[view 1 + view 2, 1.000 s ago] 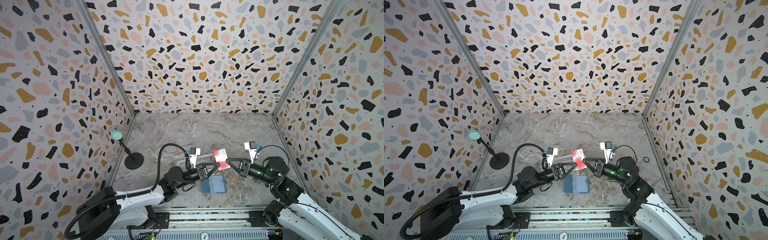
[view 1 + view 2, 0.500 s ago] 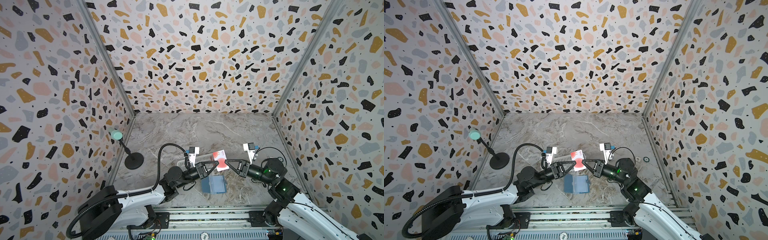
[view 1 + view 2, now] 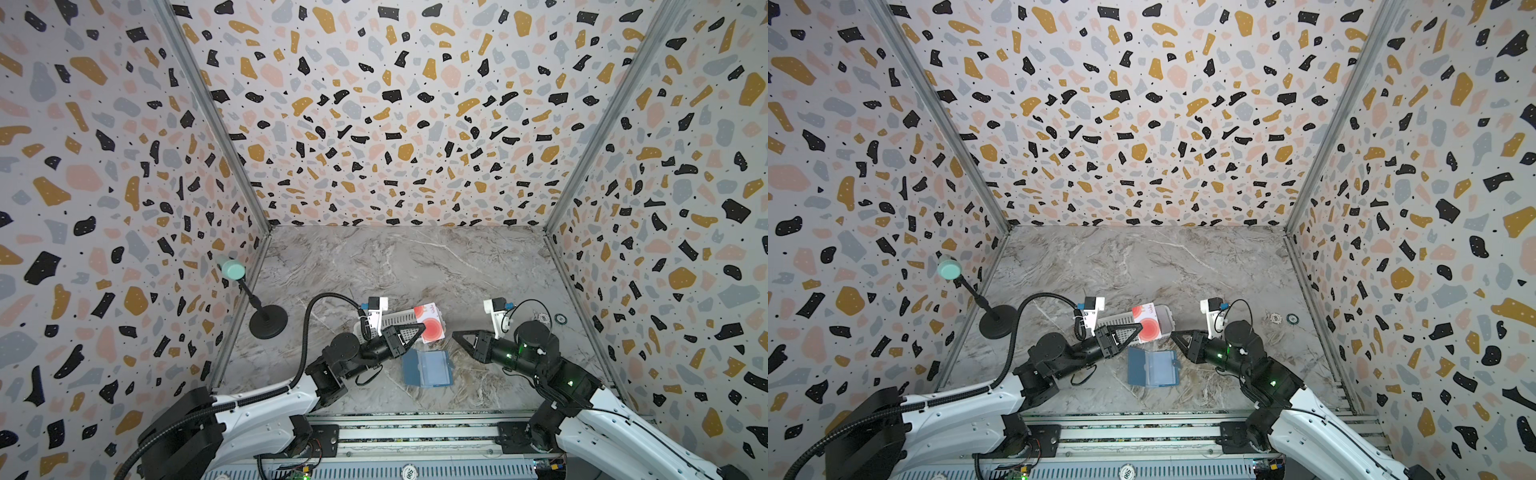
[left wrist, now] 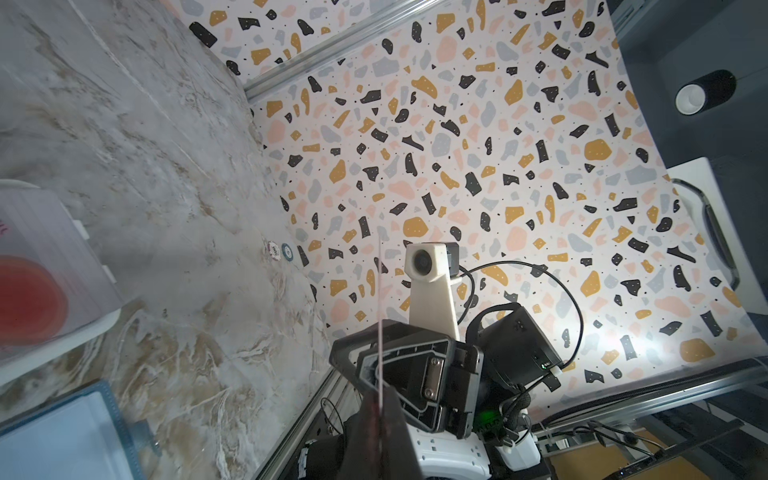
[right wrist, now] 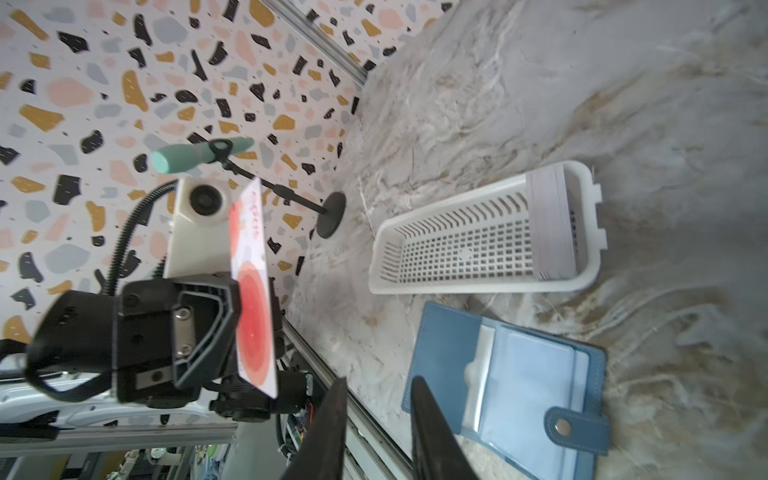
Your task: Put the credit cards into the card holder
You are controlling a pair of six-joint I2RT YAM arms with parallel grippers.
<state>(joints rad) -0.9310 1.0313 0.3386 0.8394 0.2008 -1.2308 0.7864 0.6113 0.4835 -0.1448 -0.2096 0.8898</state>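
— Nearest the front rail?
— Seeing a small slate-blue booklet-style card holder (image 3: 428,368), spread open flat on the grey marble table (image 3: 415,266), light blue clear pockets facing up, snap tab sticking out at one side.
— Just past it?
— Find two black tools pointing tip to tip. Note the left tool (image 3: 422,327) clenched on a thin pale credit card with a big red-orange circle (image 3: 431,328), gripping it by one end, holding it on edge, clear of the table. Note the right tool (image 3: 456,335) released, fingers (image 5: 428,428) slightly apart, grasping nothing, near the credit card but apart from it.
— Behind those?
— Seeing a long white slotted plastic basket (image 5: 478,286) on the table, just beyond the card holder, partly hidden by the left tool in both top views. Inside, at one end, find a stack of credit cards (image 5: 557,232) standing on edge.
— Off to the sides?
— Spot a black round-based stand with a teal head (image 3: 268,322) by the left wall, and two small round discs (image 3: 561,318) toward the right wall.
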